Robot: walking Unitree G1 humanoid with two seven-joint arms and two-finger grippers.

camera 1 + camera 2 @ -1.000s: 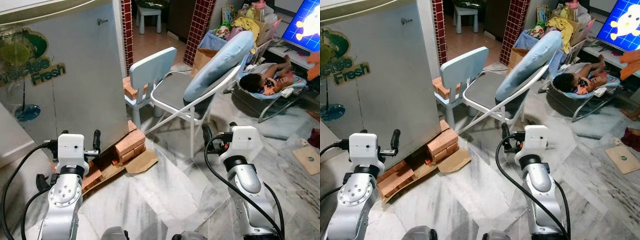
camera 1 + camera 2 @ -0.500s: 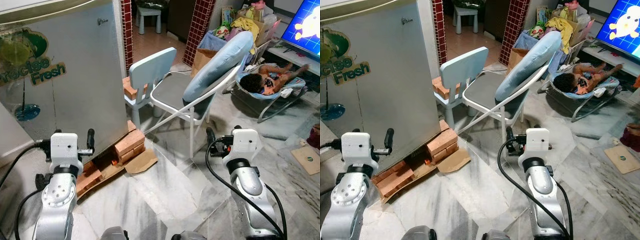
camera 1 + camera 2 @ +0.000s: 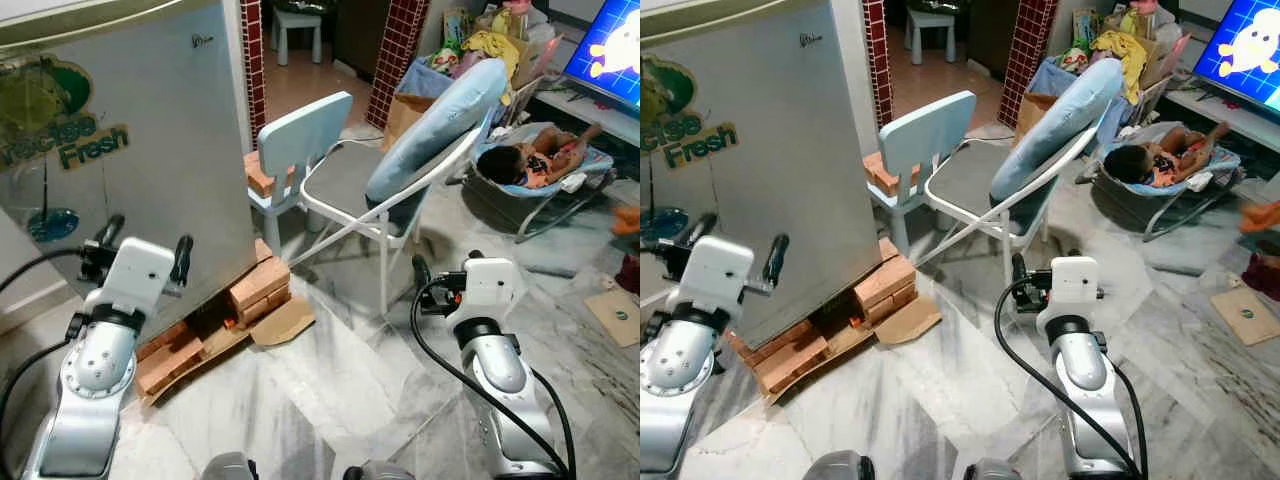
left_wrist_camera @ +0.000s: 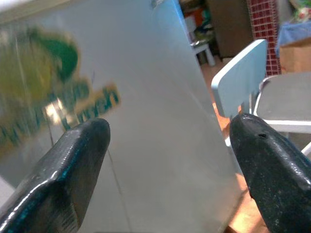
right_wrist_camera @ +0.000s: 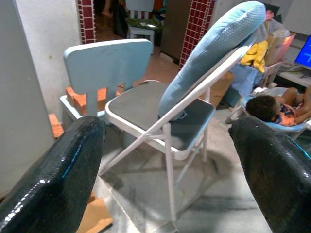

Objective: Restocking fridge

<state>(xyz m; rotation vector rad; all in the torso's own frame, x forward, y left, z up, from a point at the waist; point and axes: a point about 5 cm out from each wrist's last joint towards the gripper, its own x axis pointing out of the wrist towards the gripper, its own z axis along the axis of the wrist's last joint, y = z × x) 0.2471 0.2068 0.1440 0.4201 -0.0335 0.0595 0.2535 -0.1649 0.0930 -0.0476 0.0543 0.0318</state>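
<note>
The silver fridge (image 3: 150,130) with a green "Precise Fresh" sticker stands at the left, its door closed. My left gripper (image 3: 150,233) is raised in front of the fridge's lower front, open, with nothing between its fingers. In the left wrist view the fridge's face (image 4: 146,121) lies close ahead between the two black fingers (image 4: 63,179). My right gripper (image 3: 447,262) hangs open over the marble floor to the right, pointing at the folding chair (image 5: 160,111), with nothing held.
The fridge rests on stacked bricks (image 3: 260,285) with a cardboard scrap (image 3: 285,325) beside them. A small light-blue chair (image 3: 300,140) and a folding chair with a blue cushion (image 3: 430,130) stand right of it. A child lies in a bouncer (image 3: 540,160) at far right, near a screen (image 3: 610,50).
My left arm has lifted and swung left, bringing its gripper up in front of the fridge. The right arm has barely moved.
</note>
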